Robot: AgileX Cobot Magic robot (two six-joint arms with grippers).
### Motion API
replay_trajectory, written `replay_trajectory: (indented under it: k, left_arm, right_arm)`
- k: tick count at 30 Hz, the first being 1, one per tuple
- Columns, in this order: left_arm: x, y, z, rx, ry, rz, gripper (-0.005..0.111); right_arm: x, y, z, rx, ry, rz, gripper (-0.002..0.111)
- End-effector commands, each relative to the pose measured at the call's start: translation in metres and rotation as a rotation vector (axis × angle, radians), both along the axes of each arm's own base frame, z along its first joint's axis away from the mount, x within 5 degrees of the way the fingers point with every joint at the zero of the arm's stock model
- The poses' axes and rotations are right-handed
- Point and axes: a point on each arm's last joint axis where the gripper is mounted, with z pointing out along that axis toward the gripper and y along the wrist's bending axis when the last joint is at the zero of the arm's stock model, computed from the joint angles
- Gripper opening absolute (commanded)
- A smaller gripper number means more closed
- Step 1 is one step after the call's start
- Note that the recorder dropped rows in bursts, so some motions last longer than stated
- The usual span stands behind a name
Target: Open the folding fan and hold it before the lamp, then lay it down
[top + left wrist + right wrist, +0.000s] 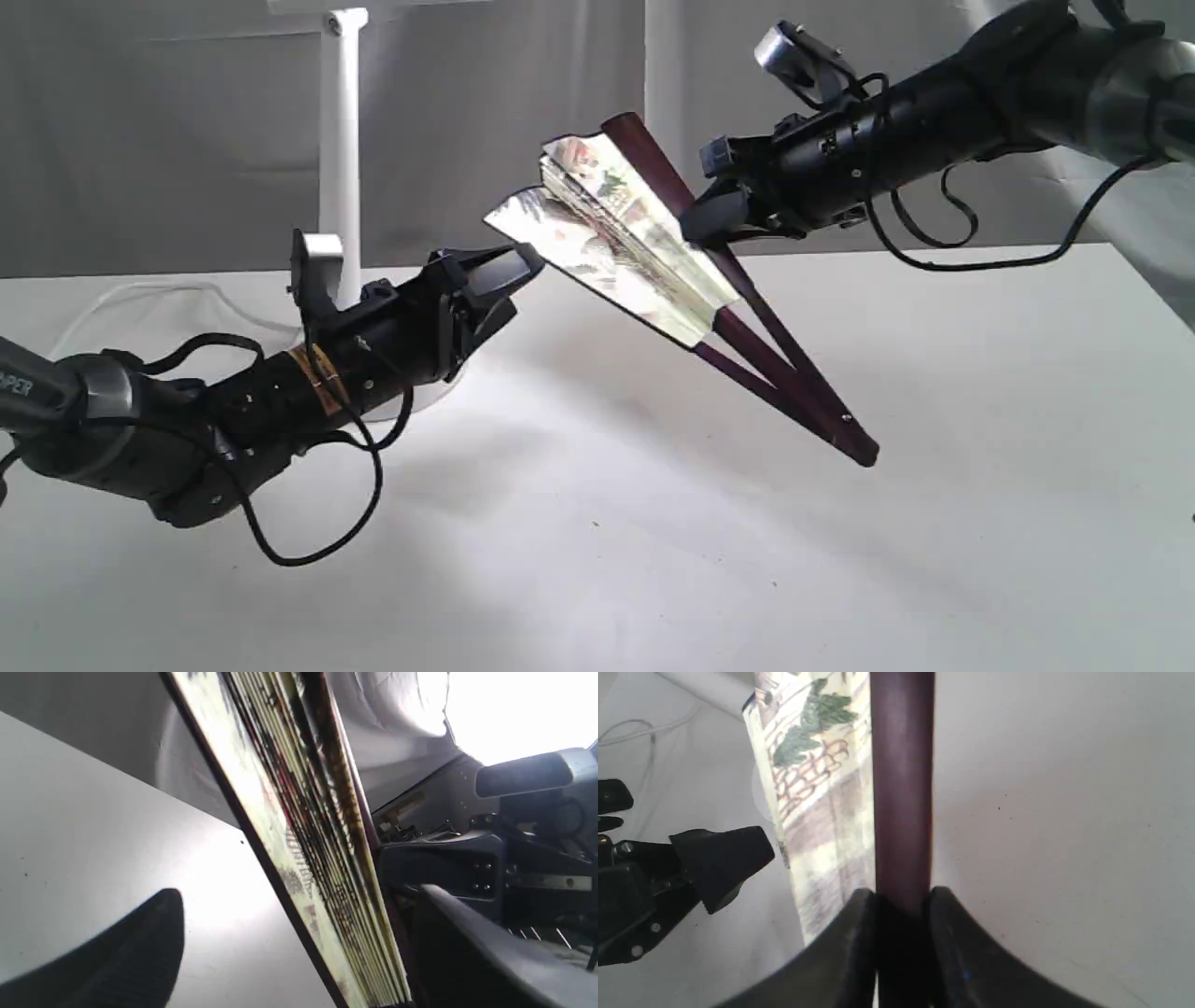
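Above the white table (597, 560), the right gripper (702, 224) clamps the folding fan (611, 233) by its maroon outer rib. The left gripper (513, 285), jaws apart, sits just beside the leaf.

Bright, even light on the white worktop (597, 579) leaves soft grey shadows across it; blown-out white glare fills a corner of the left wrist view, where the close gripper fingers look smeared and unfocused.

The left arm (280, 401) and right arm (887, 140) are matte black with silver-grey joint collars (93, 392). The left carries a yellow label (317, 375) and looping black cables (377, 478) (white collar lettering, partly cut off). The left gripper (521, 285) has wedge-shaped fingers.
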Motion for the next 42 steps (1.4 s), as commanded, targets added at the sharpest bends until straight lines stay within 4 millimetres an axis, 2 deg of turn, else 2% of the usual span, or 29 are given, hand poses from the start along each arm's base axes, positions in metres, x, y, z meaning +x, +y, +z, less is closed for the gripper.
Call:
replay_trajectory:
  k: [1, 9, 23, 27, 31, 35, 42]
  left_arm:
    - [0.004, 0.004, 0.005, -0.030, -0.012, 0.052, 0.069]
    - [0.011, 0.011, 0.005, -0.074, 0.017, 0.159, 0.069]
    - [0.011, 0.011, 0.005, -0.077, 0.020, 0.165, 0.069]
    - [0.011, 0.011, 0.005, -0.078, 0.020, 0.167, 0.069]
    - [0.011, 0.011, 0.005, -0.078, 0.020, 0.167, 0.069]
    - [0.011, 0.011, 0.005, -0.078, 0.020, 0.167, 0.068]
    - [0.011, 0.011, 0.005, -0.078, 0.020, 0.167, 0.068]
  right_arm:
    - [-0.003, -0.002, 0.007, 0.055, 0.023, 0.008, 0.000]
    - [-0.011, 0.013, 0.007, 0.066, 0.038, 0.100, 0.000]
    - [-0.023, 0.022, 0.000, 0.126, 0.061, 0.213, 0.000]
    - [-0.027, 0.034, 0.005, 0.194, 0.074, 0.241, 0.000]
    - [-0.034, 0.055, 0.005, 0.196, 0.075, 0.279, 0.000]
    - [-0.035, 0.065, 0.005, 0.193, 0.063, 0.273, 0.000]
    - [-0.033, 0.063, 0.004, 0.174, 0.052, 0.255, 0.000]
